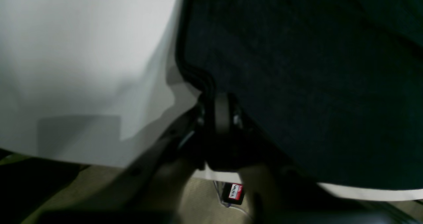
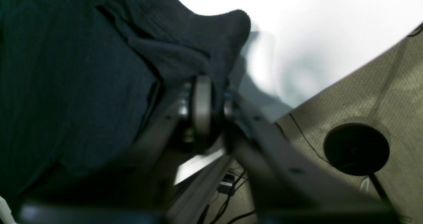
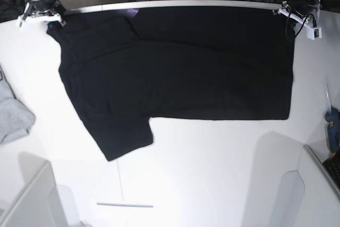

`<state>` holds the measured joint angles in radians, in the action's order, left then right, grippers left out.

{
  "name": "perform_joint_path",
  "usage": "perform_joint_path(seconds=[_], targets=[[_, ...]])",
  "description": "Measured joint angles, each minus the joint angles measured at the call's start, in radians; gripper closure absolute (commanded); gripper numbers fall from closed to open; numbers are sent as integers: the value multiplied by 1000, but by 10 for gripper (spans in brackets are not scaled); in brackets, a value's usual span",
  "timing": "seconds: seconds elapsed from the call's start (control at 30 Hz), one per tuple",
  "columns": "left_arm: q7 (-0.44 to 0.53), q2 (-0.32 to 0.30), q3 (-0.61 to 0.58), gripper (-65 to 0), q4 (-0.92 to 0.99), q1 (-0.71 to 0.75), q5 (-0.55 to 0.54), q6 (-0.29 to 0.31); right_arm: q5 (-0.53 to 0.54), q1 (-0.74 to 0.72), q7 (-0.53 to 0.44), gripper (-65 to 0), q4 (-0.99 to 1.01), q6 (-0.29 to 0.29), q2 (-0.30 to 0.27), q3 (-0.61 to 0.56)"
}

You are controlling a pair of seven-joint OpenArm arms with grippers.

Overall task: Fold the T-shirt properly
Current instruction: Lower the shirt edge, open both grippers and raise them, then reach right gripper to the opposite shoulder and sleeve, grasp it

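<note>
Black T-shirt [image 3: 175, 73] spread across the far half of the white desk [image 3: 212, 168], folded once lengthwise, one sleeve jutting toward the near edge. Left pincer [image 1: 222, 116] at the shirt's far corner by the hem, right pincer [image 2: 202, 113] at the far corner by the shoulder; both pinching cloth. Grey garment [image 3: 13, 115] beside the sleeve end. Sleeve tuck and crosswise folds apparently still to come.

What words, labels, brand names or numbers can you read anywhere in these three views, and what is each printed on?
Red and white label on a small dark object below the table edge, left wrist view: lettering too blurred to read.
T-shirt: plain black, no print showing.
Nothing else carries legible text.
</note>
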<state>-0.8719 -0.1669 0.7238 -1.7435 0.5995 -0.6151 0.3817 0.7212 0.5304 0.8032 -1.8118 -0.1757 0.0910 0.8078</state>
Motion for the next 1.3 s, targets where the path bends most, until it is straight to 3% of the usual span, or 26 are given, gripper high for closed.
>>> perform_joint_path(seconds=[0.07, 0.17, 0.27, 0.7, 0.9, 1.0, 1.1, 1.2, 1.3], targets=[[0, 0, 1, -283, 0, 0, 2, -7, 1, 6, -11, -237, 0, 0, 0, 0], [0, 1, 10, -453, 0, 2, 1, -7, 1, 14, -10, -242, 0, 0, 2, 9], [0, 8, 73, -533, -1, 1, 0, -6, 3, 8, -13, -242, 0, 0, 8, 70], [0, 14, 291, -541, -51, -8, 0, -2, 0, -14, -13, -243, -61, 0, -2, 185], [-2, 13, 381, -538, -52, -48, 2, -3, -3, -61, -10, -243, -74, 3, -55, 180], [-11, 15, 432, -453, -70, -65, 3, 8, -31, -95, -6, -245, -75, 1, -80, 179], [-2, 14, 500, -244, -129, -86, -5, 5, -79, -168, -1, -246, -74, -6, -104, 179], [-4, 14, 526, -3, -146, -116, 7, 0, -122, -227, -8, -245, -74, -69, -117, 164], [-7, 13, 525, 0, -168, -126, 2, 5, -191, -256, -4, -246, -74, -97, -117, 88]])
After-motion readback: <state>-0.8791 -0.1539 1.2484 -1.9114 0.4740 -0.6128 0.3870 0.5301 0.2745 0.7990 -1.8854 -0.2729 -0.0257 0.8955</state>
